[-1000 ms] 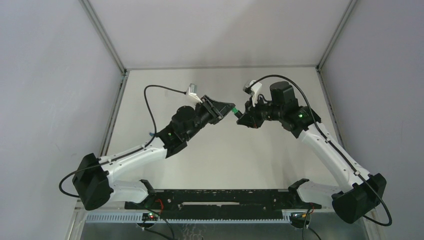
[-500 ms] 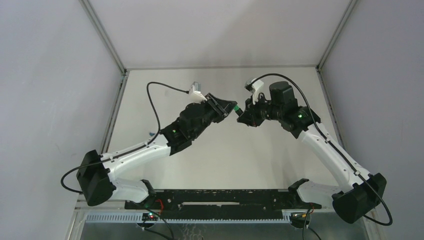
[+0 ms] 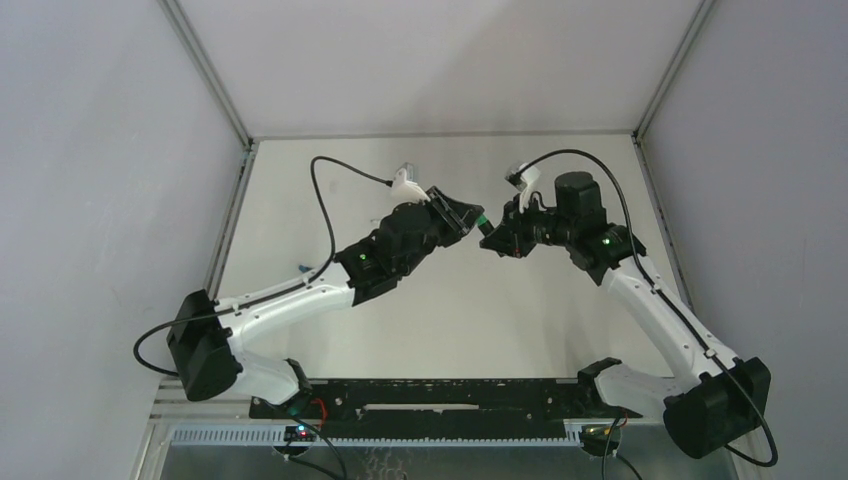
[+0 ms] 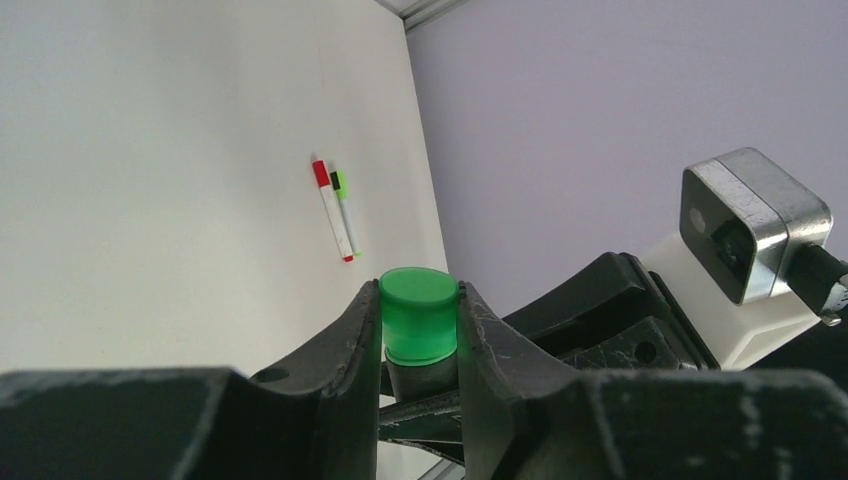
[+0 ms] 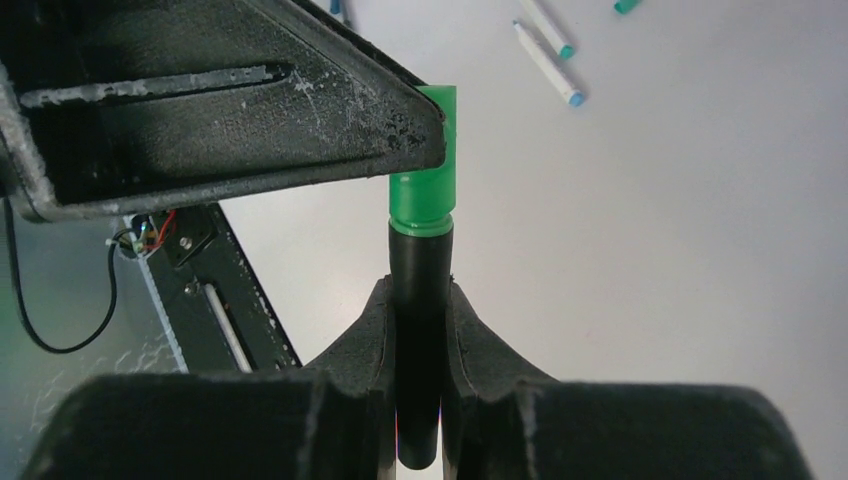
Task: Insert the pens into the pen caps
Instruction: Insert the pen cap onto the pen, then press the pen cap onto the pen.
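Note:
My left gripper (image 3: 472, 217) is shut on the chunky bright green pen cap (image 4: 418, 315), also seen in the top view (image 3: 481, 222). My right gripper (image 3: 494, 238) is shut on the thick black marker (image 5: 420, 250). The two grippers meet tip to tip above the middle of the table. The green cap (image 5: 424, 190) sits over the marker's end, and the marker's dark barrel (image 4: 421, 378) shows just under the cap. In the right wrist view the left fingers (image 5: 230, 120) hide part of the cap.
A white pen with a red cap (image 4: 333, 208) and a pen with a green cap (image 4: 345, 200) lie side by side near the right wall. Two white pens with blue tips (image 5: 550, 62) and a teal cap (image 5: 628, 5) lie on the table below.
Both grippers have shifted a little to the right and still meet tip to tip. The green cap still sits on the black marker's end.

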